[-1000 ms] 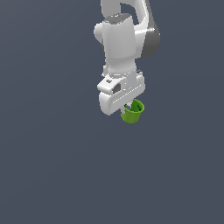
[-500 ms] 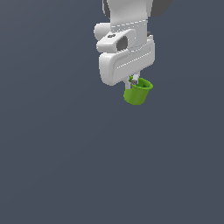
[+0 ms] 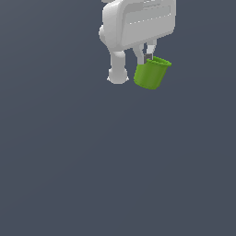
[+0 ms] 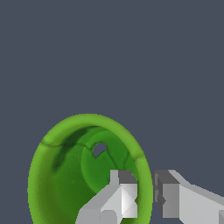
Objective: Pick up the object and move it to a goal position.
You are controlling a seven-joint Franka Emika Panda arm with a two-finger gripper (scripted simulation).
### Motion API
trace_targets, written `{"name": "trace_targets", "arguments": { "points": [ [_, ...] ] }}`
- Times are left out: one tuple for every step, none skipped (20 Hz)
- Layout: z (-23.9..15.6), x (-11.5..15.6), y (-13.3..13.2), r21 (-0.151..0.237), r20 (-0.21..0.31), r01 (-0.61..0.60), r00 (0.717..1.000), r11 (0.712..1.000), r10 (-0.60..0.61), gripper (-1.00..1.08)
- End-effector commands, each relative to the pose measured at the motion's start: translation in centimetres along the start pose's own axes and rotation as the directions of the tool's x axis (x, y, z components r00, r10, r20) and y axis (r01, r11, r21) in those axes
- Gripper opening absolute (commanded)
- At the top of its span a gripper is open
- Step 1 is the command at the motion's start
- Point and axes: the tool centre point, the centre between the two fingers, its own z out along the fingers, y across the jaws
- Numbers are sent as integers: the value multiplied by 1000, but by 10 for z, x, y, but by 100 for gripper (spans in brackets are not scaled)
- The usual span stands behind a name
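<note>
- As seen in the exterior view, the white arm's hand (image 3: pixel 138 23) fills the upper part of the picture, with only a plain dark grey-blue ground behind and beneath it.
- Exterior view: the fingers (image 3: pixel 146 53) reach down from the hand and are closed on the rim of the green cup (image 3: pixel 150 73), one finger inside the wall and the other outside it.
- Exterior view: the cup hangs clear of any surface, held by the wall on the side nearest the hand; it is tilted, its open mouth turned up and towards the exterior view's right, its narrower base down and towards the exterior view's left.
- Exterior view: a rounded white part of the arm (image 3: pixel 118 69) hangs just beside the cup, on the exterior view's left, and does not touch it.
- Wrist view: the cup (image 4: pixel 65 175) is seen from above, into its hollow; a small round hole (image 4: pixel 99 149) shows in its base.
- Wrist view: one white finger (image 4: pixel 116 199) sits inside the cup and the other (image 4: pixel 179 199) just outside, with the thin green rim pinched between their grey pads.
- Wrist view: the fingers stand narrow, parted only by the thickness of the cup wall.
</note>
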Motion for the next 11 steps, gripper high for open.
{"name": "trace_targets", "arguments": {
  "points": [
    [-15, 4, -1, -1, -1, 0, 1000, 1000, 0, -100],
    [-20, 5, -1, -1, -1, -1, 1000, 1000, 1, -100],
    [-23, 7, -1, -1, -1, -1, 1000, 1000, 1, -100],
    [-27, 8, -1, -1, -1, -1, 1000, 1000, 1, -100],
    [-30, 9, -1, -1, -1, -1, 1000, 1000, 1, -100],
    [-32, 10, -1, -1, -1, -1, 1000, 1000, 1, -100],
    [-34, 10, -1, 0, -1, -1, 1000, 1000, 1, -100],
    [-35, 10, -1, 0, -1, -1, 1000, 1000, 1, -100],
    [-36, 11, -1, 0, -1, -1, 1000, 1000, 1, -100],
    [-37, 11, -1, 0, -1, -1, 1000, 1000, 1, -100],
    [-37, 11, -1, 0, -1, -1, 1000, 1000, 1, -100]
  ]
}}
